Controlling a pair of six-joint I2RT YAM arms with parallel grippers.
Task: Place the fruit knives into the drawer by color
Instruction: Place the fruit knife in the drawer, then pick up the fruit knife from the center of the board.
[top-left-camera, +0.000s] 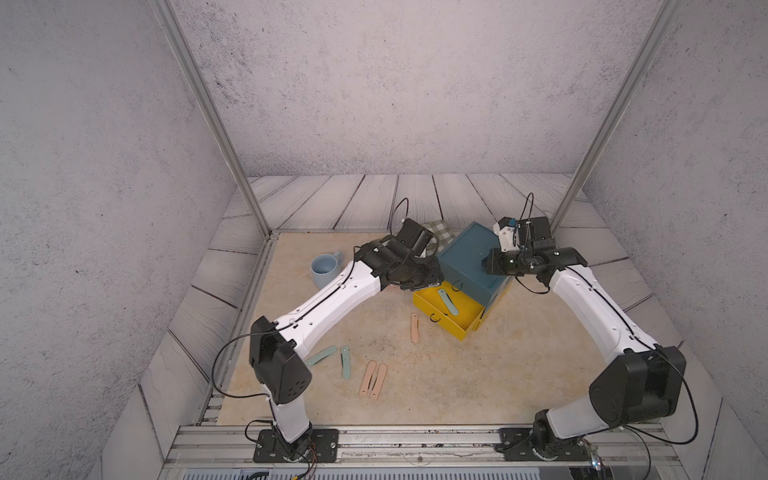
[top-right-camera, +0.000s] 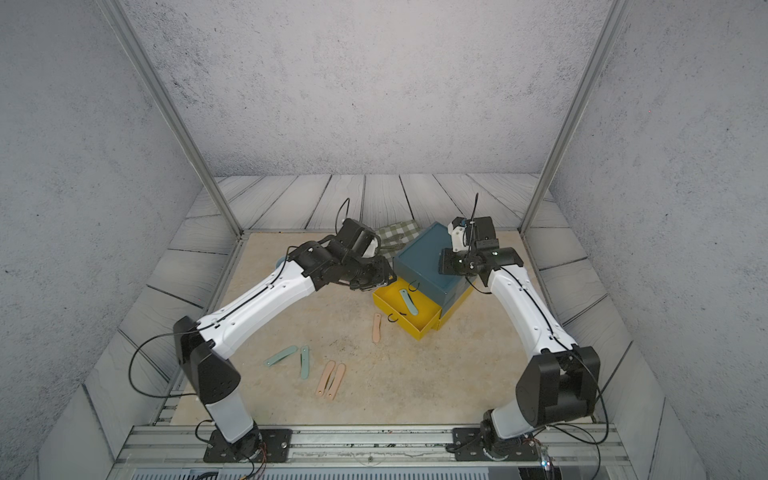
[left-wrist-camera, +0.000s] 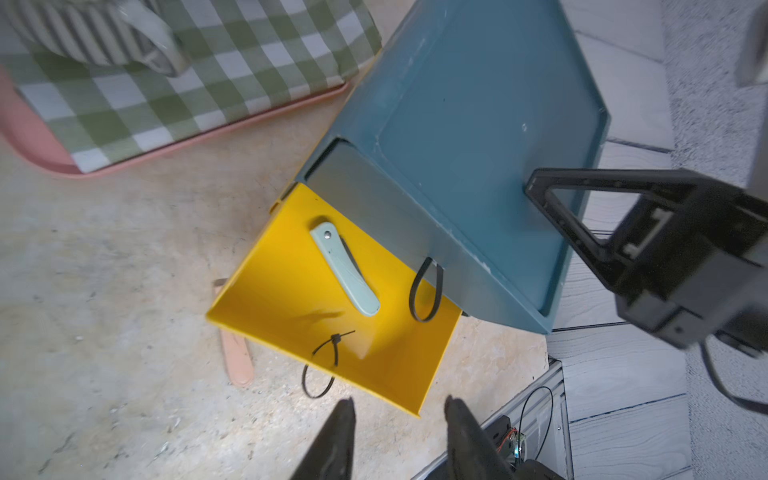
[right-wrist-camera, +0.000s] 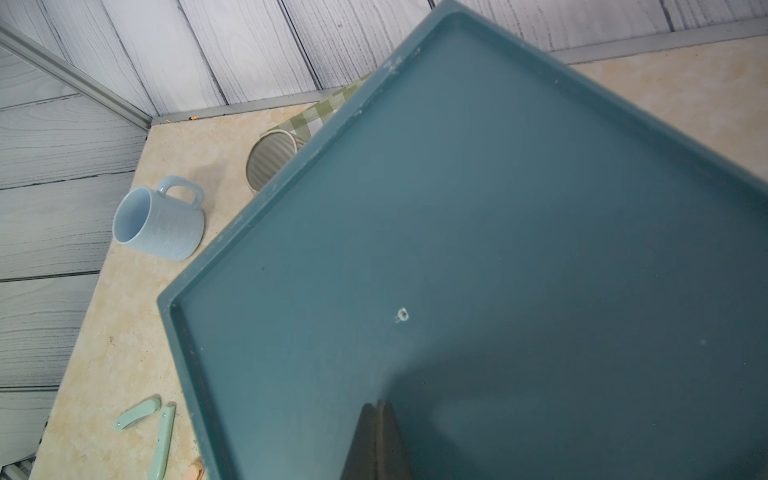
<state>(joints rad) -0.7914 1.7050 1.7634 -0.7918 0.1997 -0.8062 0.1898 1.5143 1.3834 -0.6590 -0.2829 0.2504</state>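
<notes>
The teal-topped three-drawer chest (top-left-camera: 467, 255) sits angled on the tabletop (top-left-camera: 519, 374). The right hand (right-wrist-camera: 380, 411), fingers pressed together, is at its top, I'd guess to steady it. A yellow drawer (left-wrist-camera: 266, 303) stands pulled out with one mint-green knife (left-wrist-camera: 345, 270) inside. The left hand (left-wrist-camera: 399, 407) hangs spread and empty above. A mint-green pair (top-left-camera: 345, 362), a peach-pink pair (top-left-camera: 368, 377) and a lone peach-pink knife (top-left-camera: 414, 327) lie loose. I can read no writing.

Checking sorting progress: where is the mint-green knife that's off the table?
The mint-green knife lies inside the pulled-out yellow drawer, below the teal-blue chest top, slightly right of centre in both top views. A peach-pink knife lies on the table just outside.
</notes>
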